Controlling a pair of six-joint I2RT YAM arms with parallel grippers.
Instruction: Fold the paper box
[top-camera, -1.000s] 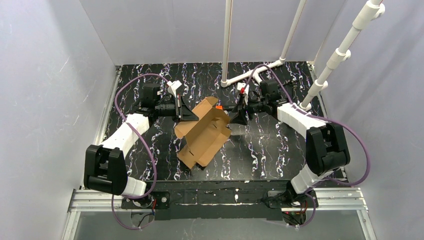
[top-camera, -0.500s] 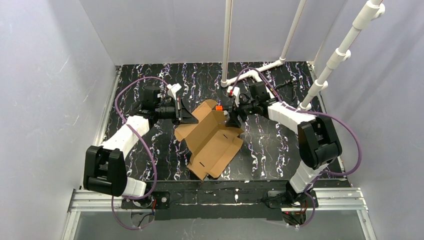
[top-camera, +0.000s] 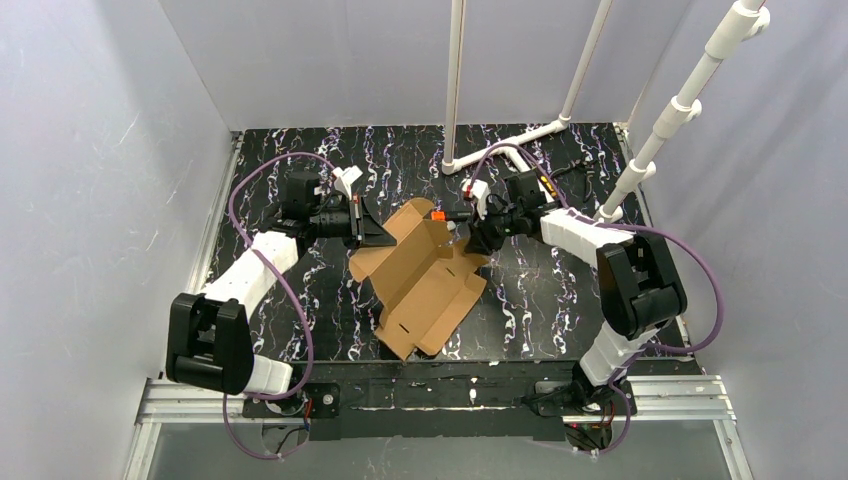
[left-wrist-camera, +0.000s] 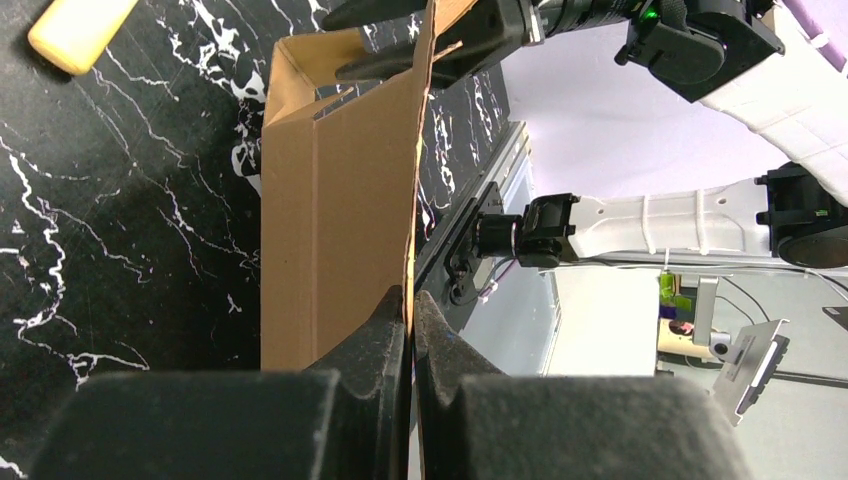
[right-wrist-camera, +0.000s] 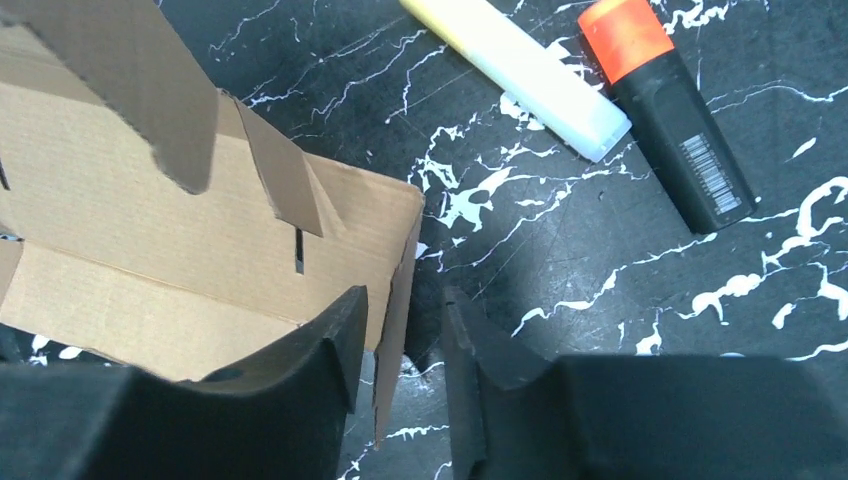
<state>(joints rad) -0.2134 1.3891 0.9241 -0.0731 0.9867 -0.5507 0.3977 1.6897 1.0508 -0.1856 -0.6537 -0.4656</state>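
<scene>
Brown corrugated cardboard box has dropped flatter; your left jaws clamp its flap, right jaws (apart) straddle a wall.

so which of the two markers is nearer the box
The pale yellow marker; it lies between a corner of the paper box and the black marker with the orange cap, which sits farther out.
</scene>
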